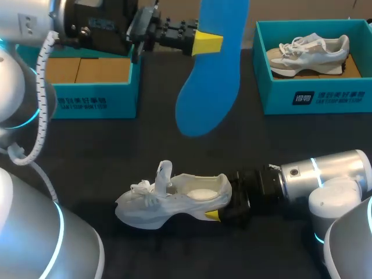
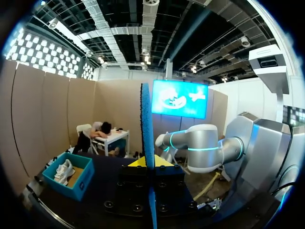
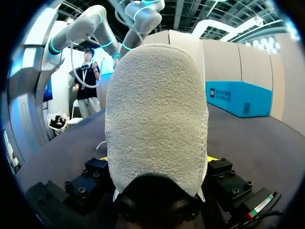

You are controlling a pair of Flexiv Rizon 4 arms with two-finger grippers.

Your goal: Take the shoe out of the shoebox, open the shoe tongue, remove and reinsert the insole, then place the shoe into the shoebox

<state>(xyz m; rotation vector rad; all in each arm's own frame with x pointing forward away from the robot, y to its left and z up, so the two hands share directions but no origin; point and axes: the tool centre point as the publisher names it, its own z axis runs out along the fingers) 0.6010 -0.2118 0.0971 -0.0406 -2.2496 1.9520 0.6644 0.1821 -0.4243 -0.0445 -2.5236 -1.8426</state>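
Observation:
A blue insole (image 1: 209,81) hangs in the air over the middle of the table, with my left gripper (image 1: 206,43) shut on its upper part. In the left wrist view the insole (image 2: 147,124) stands edge-on between the yellow tips of that gripper (image 2: 150,163). A white shoe (image 1: 174,200) lies on the dark table near the front, its tongue (image 1: 164,174) pulled up. My right gripper (image 1: 219,204) holds the shoe by its heel. The heel (image 3: 157,114) fills the right wrist view between the fingers of the right gripper (image 3: 157,164).
A teal shoebox (image 1: 93,96) with cardboard inside stands at the back left, partly under my left arm. Another teal shoebox (image 1: 314,99) at the back right holds a second shoe (image 1: 308,55). Bare tabletop lies between the boxes.

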